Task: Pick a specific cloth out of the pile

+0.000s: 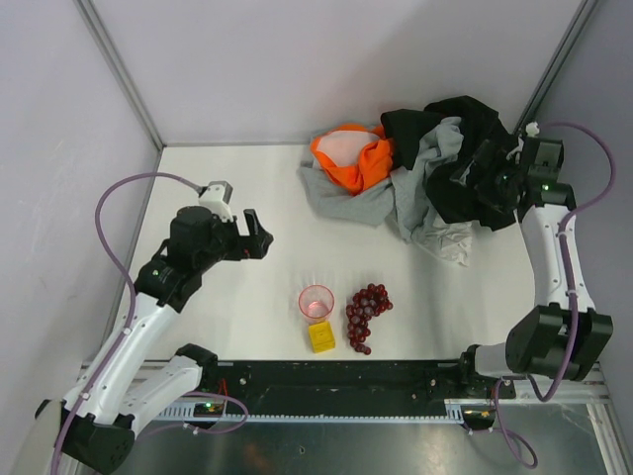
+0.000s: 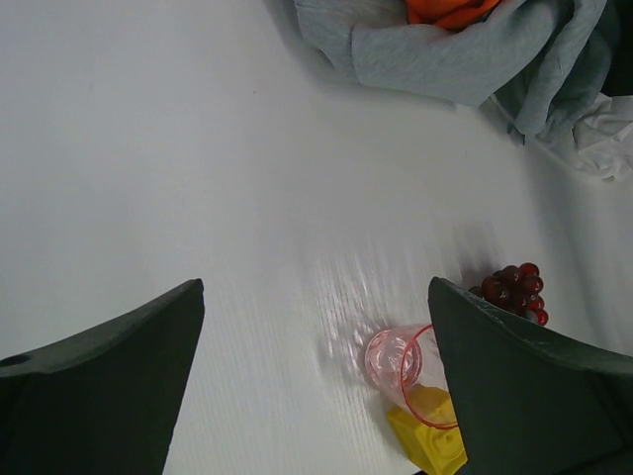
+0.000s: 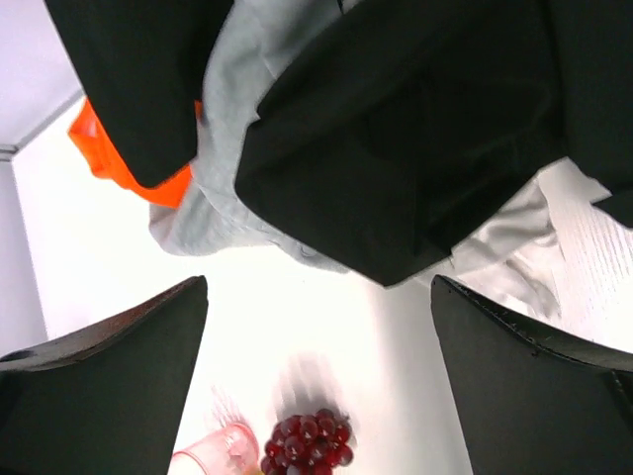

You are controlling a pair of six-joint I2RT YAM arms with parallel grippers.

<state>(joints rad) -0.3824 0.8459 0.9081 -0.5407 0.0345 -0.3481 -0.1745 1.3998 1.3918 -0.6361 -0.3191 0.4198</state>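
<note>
The pile [image 1: 415, 173] lies at the back right: a black garment [image 1: 465, 129], a grey sweatshirt [image 1: 381, 198] and a bright orange garment [image 1: 361, 163]. The white cloth [image 1: 450, 240] sticks out from under the pile's near edge. It also shows in the right wrist view [image 3: 514, 247] under the black garment [image 3: 396, 148], and at the edge of the left wrist view [image 2: 608, 139]. My right gripper [image 1: 482, 183] hovers open over the black garment, holding nothing. My left gripper [image 1: 259, 237] is open and empty over bare table, well left of the pile.
A pink cup [image 1: 316, 301], a yellow block [image 1: 321, 336] and a bunch of dark red grapes [image 1: 366, 309] sit in front of the pile near the table's front edge. Walls close the back and sides.
</note>
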